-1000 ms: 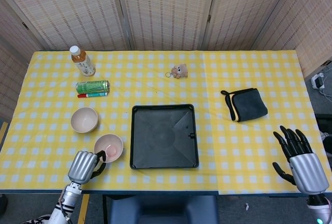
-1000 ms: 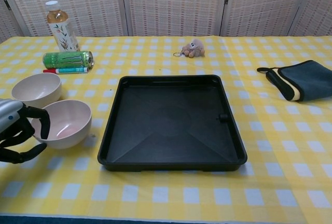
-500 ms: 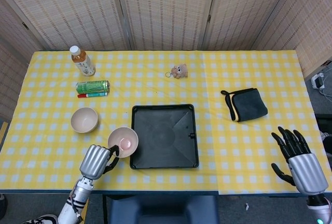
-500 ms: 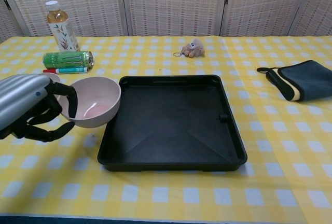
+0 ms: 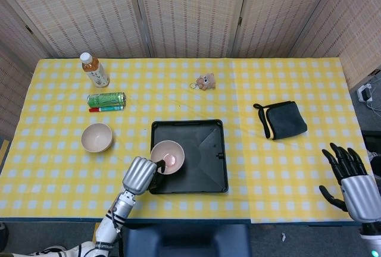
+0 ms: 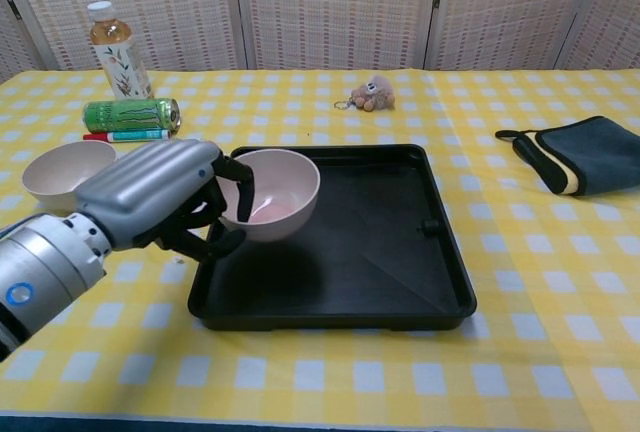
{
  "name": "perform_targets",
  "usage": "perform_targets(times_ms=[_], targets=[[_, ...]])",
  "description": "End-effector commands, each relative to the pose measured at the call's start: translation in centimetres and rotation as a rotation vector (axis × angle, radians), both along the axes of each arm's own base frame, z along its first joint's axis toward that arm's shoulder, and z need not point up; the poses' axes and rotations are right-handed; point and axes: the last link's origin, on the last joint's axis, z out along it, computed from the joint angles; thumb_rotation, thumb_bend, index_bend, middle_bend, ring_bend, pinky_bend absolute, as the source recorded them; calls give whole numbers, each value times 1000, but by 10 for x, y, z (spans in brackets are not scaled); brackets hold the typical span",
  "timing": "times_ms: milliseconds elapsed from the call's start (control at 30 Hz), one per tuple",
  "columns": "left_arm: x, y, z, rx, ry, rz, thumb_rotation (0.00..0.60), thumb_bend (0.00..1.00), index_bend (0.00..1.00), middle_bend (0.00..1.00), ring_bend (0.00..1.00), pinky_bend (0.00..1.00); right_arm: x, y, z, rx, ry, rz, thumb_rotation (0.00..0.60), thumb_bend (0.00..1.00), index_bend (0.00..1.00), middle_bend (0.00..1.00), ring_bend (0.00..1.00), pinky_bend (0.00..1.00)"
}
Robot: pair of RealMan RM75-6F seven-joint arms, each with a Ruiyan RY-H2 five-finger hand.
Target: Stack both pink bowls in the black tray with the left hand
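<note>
The bench [image 5: 297,84], covered with a yellow checked cloth, carries everything. Near the middle of its front edge lies the black tray [image 5: 205,171], square and shallow.

The left hand [image 5: 140,176] is at the front-left corner of the tray. Its fingers [image 6: 238,180] are clamped on the near-left rim of the first pink bowl [image 5: 167,157], with a fingertip inside the bowl and the thumb below. In the chest view this bowl seems to hang above the left part of the tray floor, slightly tilted, not yet resting on it; this is my judgement, because the contact is hard to see. So the bowl lies to the right of the fingers, over the tray, and the coming move is mostly to the right and a little down.

The second pink bowl [image 5: 97,137] stands upright on the bench, well apart from the tray, toward the left edge. It is much nearer to the left hand than to the right one.

The right hand [image 5: 351,179] is at the front-right corner of the bench, its fingers spread apart and holding nothing, far from both bowls.
</note>
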Motion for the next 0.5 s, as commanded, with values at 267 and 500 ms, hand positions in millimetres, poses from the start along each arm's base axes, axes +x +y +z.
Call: perform_targets(times_ms=[267,500], targets=[[32,12,-36,-27,40,-63,600,458,619,1000,1000,1000,-5,3,12,-41,-14,-24,600,315,0,0,0,0],[31,20,-43,-11,33,-47,600,456,610,1000,1000,1000,-7,5,14,-40,-20,-28,600,315,0,0,0,0]])
